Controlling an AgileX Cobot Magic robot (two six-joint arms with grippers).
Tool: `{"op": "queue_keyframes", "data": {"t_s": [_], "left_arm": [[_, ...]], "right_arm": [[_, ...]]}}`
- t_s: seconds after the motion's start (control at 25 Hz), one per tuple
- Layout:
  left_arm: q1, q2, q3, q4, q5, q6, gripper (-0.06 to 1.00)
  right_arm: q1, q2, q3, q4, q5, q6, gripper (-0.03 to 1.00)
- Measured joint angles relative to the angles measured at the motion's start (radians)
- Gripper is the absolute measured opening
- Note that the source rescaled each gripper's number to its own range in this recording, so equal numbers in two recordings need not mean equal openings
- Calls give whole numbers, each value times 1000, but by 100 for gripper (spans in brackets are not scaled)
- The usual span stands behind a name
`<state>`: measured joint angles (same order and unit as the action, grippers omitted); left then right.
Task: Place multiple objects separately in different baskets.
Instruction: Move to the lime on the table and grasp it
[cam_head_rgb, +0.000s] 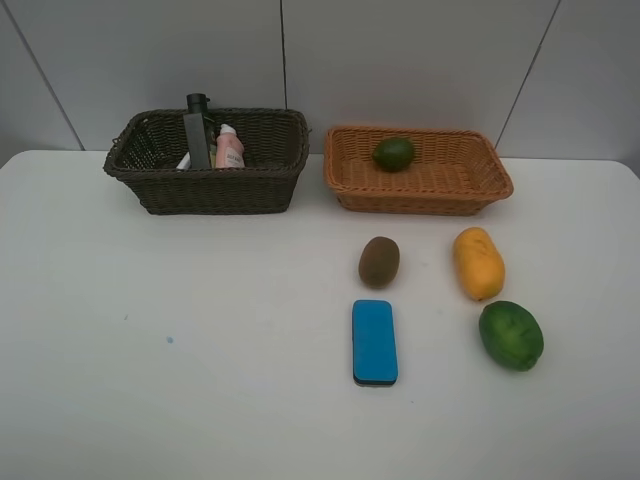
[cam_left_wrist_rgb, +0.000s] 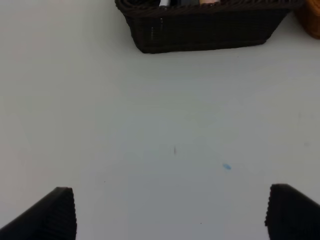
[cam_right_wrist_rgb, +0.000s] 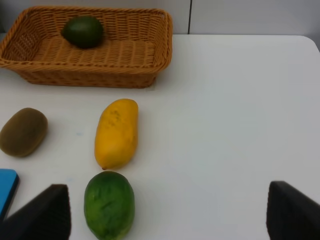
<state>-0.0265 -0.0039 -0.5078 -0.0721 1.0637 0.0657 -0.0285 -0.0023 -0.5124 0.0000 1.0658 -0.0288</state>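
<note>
The right gripper (cam_right_wrist_rgb: 169, 216) hangs wide open and empty near the round green fruit (cam_right_wrist_rgb: 109, 204) on the white table (cam_right_wrist_rgb: 240, 125), with the shallow orange-tan wicker basket (cam_right_wrist_rgb: 165, 40) beyond. An off-centre pinch could send that fruit rolling. The left gripper (cam_left_wrist_rgb: 170, 212) is also spread and empty.

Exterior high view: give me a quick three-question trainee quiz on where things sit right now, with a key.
1. True or false: the brown oval kiwi lies on the white table, outside both baskets.
2. How many things lie in the light orange-tan shallow wicker basket?
3. Where does the dark green pump bottle stand? A the table; B the orange-tan basket; C the dark brown deep wicker basket.
Key: 1 true; 2 one, a green round fruit; 3 C.
</note>
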Motion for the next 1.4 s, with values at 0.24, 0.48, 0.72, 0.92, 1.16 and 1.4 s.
{"op": "queue_keyframes", "data": {"t_s": [0.24, 0.48, 0.72, 0.92, 1.16, 1.4], "left_arm": [[0, 0, 0, -1, 0, 3, 94], [0, 0, 0, -4, 0, 4, 94], [0, 0, 0, -4, 0, 4, 94], [0, 0, 0, -4, 0, 4, 94], [0, 0, 0, -4, 0, 4, 94], [0, 0, 0, -4, 0, 4, 94]], "right_arm": [[0, 0, 0, 0, 0, 0, 100], [0, 0, 0, 0, 0, 0, 100], [0, 0, 0, 0, 0, 0, 100], [0, 0, 0, 0, 0, 0, 100], [0, 0, 0, 0, 0, 0, 100], [0, 0, 0, 0, 0, 0, 100]]}}
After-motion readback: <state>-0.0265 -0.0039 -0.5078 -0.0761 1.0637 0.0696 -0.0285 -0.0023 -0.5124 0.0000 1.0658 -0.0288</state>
